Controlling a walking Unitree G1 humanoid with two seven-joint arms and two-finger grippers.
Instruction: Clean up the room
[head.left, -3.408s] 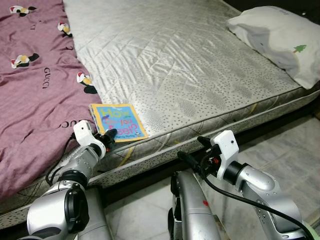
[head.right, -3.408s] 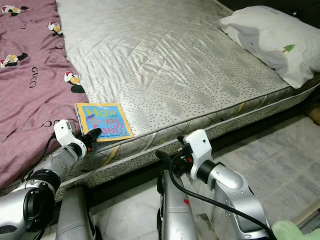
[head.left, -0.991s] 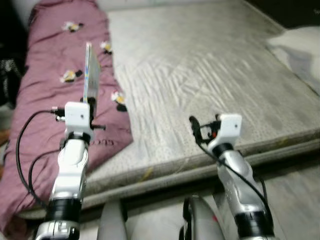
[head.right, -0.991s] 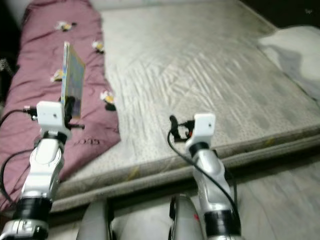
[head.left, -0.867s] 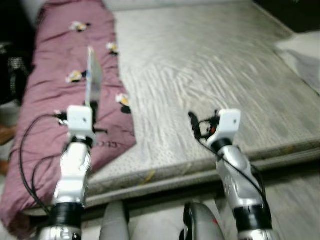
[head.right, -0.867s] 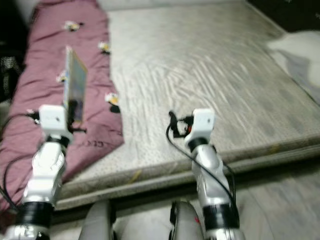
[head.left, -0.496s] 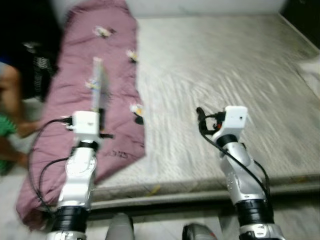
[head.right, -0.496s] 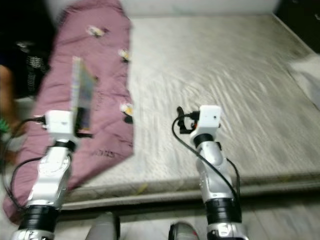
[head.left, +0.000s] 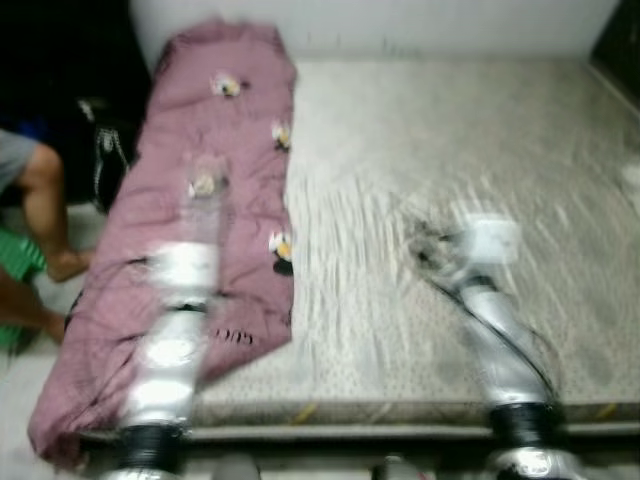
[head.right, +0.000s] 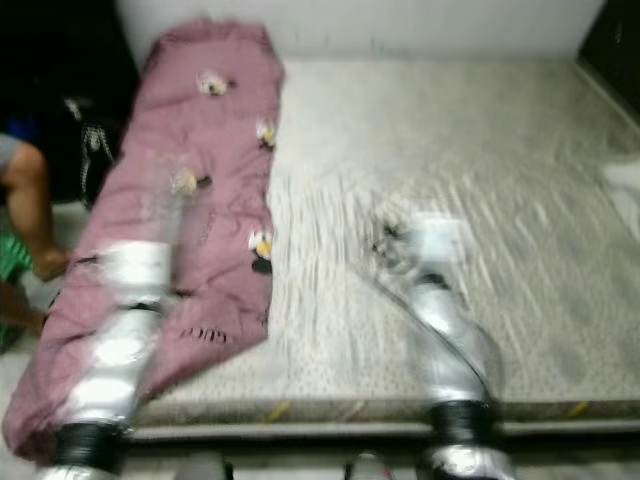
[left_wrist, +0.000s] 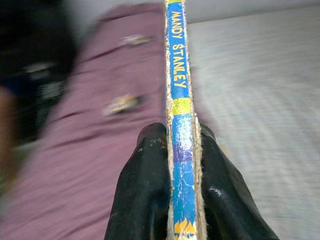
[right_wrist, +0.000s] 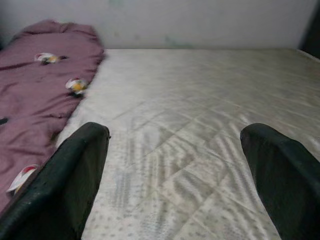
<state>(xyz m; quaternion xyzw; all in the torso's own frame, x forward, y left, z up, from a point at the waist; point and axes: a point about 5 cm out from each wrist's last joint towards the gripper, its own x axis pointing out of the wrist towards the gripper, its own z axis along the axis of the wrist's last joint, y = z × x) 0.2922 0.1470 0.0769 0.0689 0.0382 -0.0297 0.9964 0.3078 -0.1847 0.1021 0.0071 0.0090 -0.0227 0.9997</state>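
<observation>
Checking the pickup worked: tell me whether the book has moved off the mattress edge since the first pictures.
Yes. The book no longer lies flat on the mattress edge beside the maroon blanket; it is now lifted upright, clamped in the left gripper.

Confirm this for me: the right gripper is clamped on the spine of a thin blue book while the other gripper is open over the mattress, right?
Not quite. The left gripper holds the blue book, as the left wrist view shows; the right gripper is the open one, over the mattress.
</observation>
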